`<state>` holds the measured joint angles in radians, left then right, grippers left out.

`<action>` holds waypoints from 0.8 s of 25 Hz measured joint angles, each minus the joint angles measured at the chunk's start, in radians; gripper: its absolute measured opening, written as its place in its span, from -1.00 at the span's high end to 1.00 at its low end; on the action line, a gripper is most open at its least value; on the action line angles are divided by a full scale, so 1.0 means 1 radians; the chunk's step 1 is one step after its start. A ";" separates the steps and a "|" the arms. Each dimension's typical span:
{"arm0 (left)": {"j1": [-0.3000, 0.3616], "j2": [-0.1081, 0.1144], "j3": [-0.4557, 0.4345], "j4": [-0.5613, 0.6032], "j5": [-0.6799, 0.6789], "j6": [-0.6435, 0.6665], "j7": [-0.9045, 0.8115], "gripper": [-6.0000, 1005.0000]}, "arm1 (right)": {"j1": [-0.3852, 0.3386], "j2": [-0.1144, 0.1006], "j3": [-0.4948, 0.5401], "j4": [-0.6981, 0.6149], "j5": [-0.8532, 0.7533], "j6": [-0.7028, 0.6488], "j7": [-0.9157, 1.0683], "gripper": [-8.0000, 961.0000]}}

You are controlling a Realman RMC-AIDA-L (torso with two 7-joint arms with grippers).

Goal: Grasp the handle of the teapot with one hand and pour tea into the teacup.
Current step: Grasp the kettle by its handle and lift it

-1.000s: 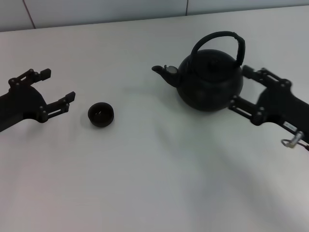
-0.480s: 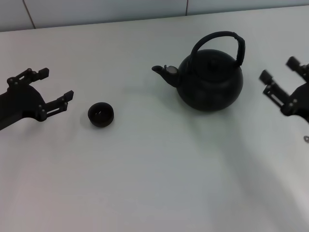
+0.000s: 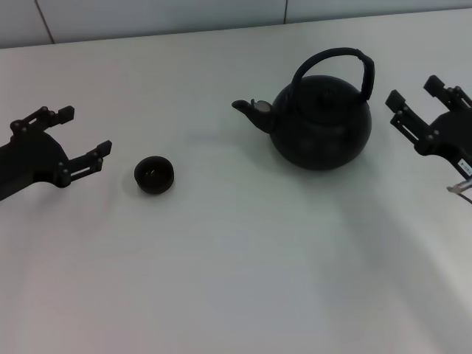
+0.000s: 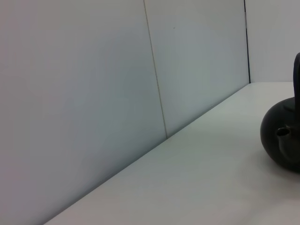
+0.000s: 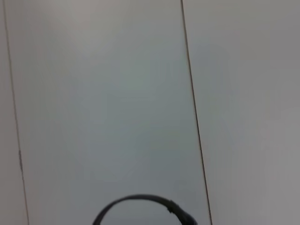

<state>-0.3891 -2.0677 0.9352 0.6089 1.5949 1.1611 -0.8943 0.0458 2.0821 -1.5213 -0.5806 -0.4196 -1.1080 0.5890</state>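
The big black teapot [image 3: 321,125] stands upright on the white table, spout [image 3: 249,110] pointing left, its arched handle [image 3: 335,59] rising over the top. The tiny dark teacup [image 3: 154,175] sits to its left. My right gripper [image 3: 413,97] is open, just right of the teapot at handle height, not touching it. My left gripper [image 3: 87,131] is open and empty, left of the teacup. The left wrist view shows part of the teapot [image 4: 283,140]; the right wrist view shows the handle's top [image 5: 143,208].
The white table [image 3: 236,265] runs back to a light tiled wall [image 3: 147,15]. A cable with a metal plug [image 3: 461,184] hangs by my right arm.
My right gripper drew back from around the teapot's body, ending clear of it on the right. The left arm, teapot and teacup have not moved.
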 joint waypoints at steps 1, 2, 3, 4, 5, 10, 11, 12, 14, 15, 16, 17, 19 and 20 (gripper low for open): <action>0.001 0.000 0.001 0.000 0.000 0.000 0.000 -0.63 | 0.008 -0.001 0.000 0.004 -0.001 0.013 0.009 -0.51; 0.002 -0.001 0.001 0.000 0.000 0.000 0.000 -0.63 | 0.019 -0.001 0.000 0.006 -0.003 0.033 0.016 -0.51; 0.002 -0.001 0.001 0.000 0.000 0.000 0.000 -0.63 | 0.024 -0.001 0.000 0.007 -0.004 0.040 0.016 -0.51; 0.002 -0.001 0.001 0.000 0.000 0.000 0.000 -0.63 | 0.027 -0.001 0.000 0.007 -0.004 0.044 0.019 -0.51; 0.002 -0.001 0.001 0.000 0.000 0.000 0.000 -0.63 | 0.027 -0.001 0.000 0.007 -0.004 0.044 0.019 -0.51; -0.001 -0.002 0.000 0.000 0.001 0.000 0.000 -0.63 | 0.052 -0.002 -0.005 0.010 -0.005 0.076 0.045 -0.51; -0.002 -0.002 0.000 0.000 0.001 0.000 0.000 -0.63 | 0.057 -0.002 -0.005 0.011 -0.005 0.082 0.047 -0.51; -0.004 -0.002 0.000 0.000 0.001 0.000 0.000 -0.63 | 0.057 -0.002 -0.005 0.011 -0.005 0.082 0.047 -0.51; -0.005 -0.002 0.001 0.000 0.002 0.000 0.000 -0.63 | 0.063 -0.002 -0.003 0.011 -0.005 0.092 0.052 -0.51; -0.005 -0.002 0.000 0.000 0.002 0.000 0.000 -0.63 | 0.068 -0.002 -0.002 0.011 -0.005 0.099 0.056 -0.51; -0.005 -0.002 0.001 0.000 0.002 0.000 0.000 -0.63 | 0.079 -0.001 -0.002 0.011 -0.005 0.113 0.067 -0.51; -0.005 -0.002 0.001 0.000 0.002 0.000 0.000 -0.63 | 0.085 -0.001 -0.003 0.012 -0.005 0.121 0.071 -0.51; -0.005 -0.002 0.000 0.000 0.002 0.000 0.000 -0.63 | 0.092 -0.001 -0.004 0.012 -0.005 0.133 0.074 -0.50; -0.005 -0.002 0.000 0.000 0.002 0.000 0.000 -0.63 | 0.096 -0.002 -0.005 0.012 -0.005 0.140 0.075 -0.50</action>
<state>-0.3946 -2.0693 0.9356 0.6089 1.5967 1.1612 -0.8943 0.1423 2.0806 -1.5261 -0.5690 -0.4246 -0.9679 0.6643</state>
